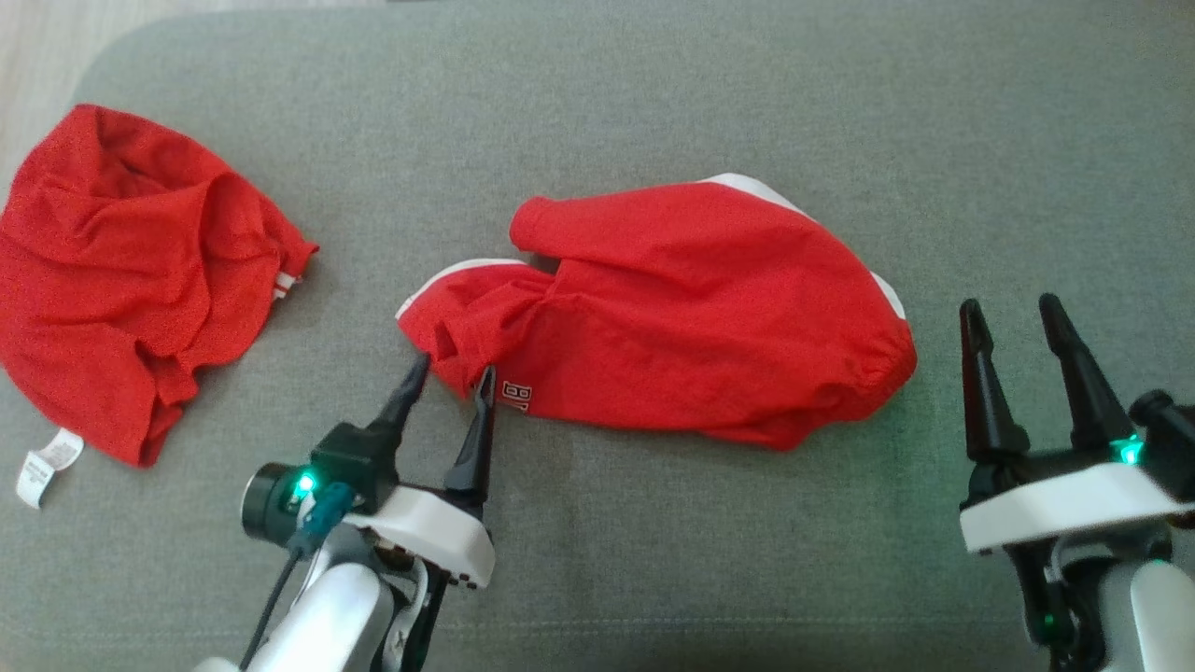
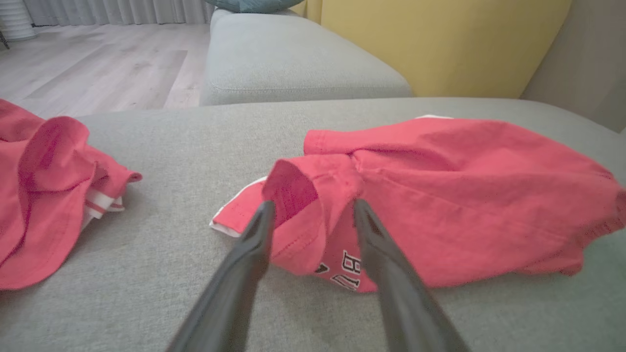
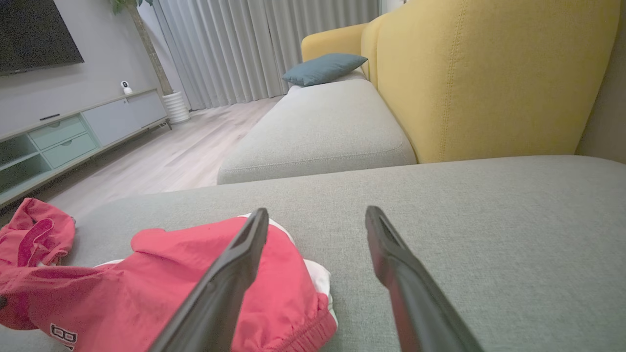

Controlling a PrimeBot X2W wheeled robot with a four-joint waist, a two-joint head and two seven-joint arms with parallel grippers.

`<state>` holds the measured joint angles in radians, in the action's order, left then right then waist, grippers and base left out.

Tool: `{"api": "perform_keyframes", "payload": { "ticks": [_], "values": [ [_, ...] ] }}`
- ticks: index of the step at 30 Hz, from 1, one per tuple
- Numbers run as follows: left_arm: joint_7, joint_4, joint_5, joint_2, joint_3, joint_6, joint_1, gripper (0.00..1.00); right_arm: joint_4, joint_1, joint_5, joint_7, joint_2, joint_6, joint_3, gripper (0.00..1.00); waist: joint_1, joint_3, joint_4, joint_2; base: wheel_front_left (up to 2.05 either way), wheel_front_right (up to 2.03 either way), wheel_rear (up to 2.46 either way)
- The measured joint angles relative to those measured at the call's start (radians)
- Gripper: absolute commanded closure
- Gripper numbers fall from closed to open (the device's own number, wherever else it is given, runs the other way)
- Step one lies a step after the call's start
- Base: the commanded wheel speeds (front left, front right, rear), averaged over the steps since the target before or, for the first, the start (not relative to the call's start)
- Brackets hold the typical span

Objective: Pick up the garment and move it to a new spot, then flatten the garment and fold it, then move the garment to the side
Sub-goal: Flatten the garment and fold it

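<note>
Lying in the middle of the grey cushion (image 1: 653, 112), the garment (image 1: 691, 308) is rumpled, red with white trim, with lettering at its near edge. The left gripper (image 1: 455, 366) has its jaws parted around a raised fold at the garment's left end, not clamped on it. The right gripper (image 1: 1010, 304) hangs just right of the garment, jaws wide and empty. A second garment (image 1: 131, 271), also red, lies crumpled well to the left, its white tag (image 1: 47, 465) on the cushion. A yellow backrest (image 3: 489, 73) and a blue pillow (image 3: 325, 68) lie beyond.
</note>
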<state>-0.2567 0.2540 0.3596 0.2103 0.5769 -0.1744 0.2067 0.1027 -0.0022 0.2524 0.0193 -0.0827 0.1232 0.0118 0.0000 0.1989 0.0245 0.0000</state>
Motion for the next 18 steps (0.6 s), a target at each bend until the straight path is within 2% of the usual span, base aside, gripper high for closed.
{"api": "perform_keyframes", "payload": {
  "ticks": [7,9,13,18],
  "values": [
    [0.000,-0.115,-0.013,-0.010,-0.081,-0.005,-0.060,0.00,0.015,0.055,-0.037,0.011,-0.013,0.000,-0.007,0.00,0.0000,-0.050,0.001,0.0000,0.00,0.00,0.00],
    [0.000,-0.142,-0.019,-0.008,-0.104,-0.021,-0.072,0.00,0.016,0.061,-0.050,0.021,-0.015,0.000,-0.009,0.00,0.0000,-0.066,0.003,0.0000,0.00,0.00,0.00],
    [0.000,-0.188,-0.033,0.009,-0.141,-0.045,-0.095,0.00,0.029,0.091,-0.062,0.026,-0.014,0.000,-0.011,0.00,0.0000,-0.090,0.003,0.0000,0.00,0.00,0.00],
    [0.000,-0.196,-0.043,0.028,-0.150,-0.056,-0.128,0.00,0.030,0.122,-0.069,0.031,-0.005,0.000,-0.011,0.00,0.0000,-0.099,-0.003,0.0000,0.00,0.00,0.00]
  ]
}}
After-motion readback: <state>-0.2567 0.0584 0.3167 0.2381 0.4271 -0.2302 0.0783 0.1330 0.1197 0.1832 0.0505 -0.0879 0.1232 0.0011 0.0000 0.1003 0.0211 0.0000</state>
